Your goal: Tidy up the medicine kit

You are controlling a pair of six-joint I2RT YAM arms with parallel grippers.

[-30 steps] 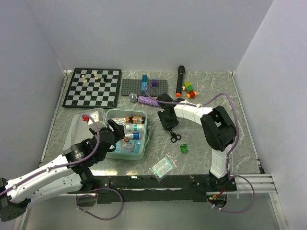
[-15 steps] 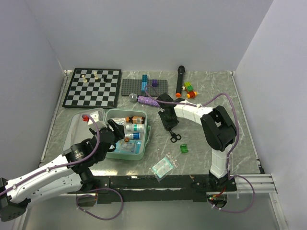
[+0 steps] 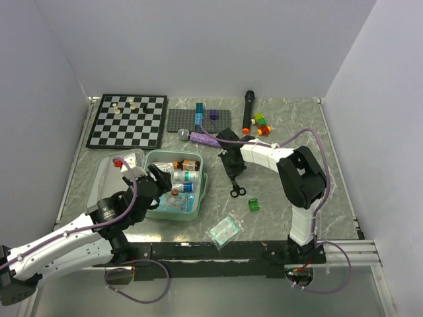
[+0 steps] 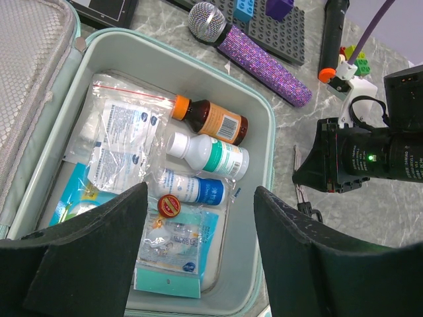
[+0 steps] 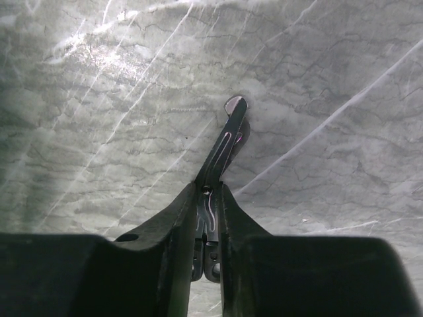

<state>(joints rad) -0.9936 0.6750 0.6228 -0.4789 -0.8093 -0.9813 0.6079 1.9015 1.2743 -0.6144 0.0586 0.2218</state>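
bench [image 3: 297, 198]: grey marble | medicine kit [image 3: 202, 188]: left-centre on bench, open, facing up, long axis left-right, lid half leftward, bottles and sachets in right half | left gripper [image 4: 201, 195]: above right half, fingers wide apart, empty | right gripper [image 5: 209, 190]: clamped on scissors [image 5: 228, 129], right of kit
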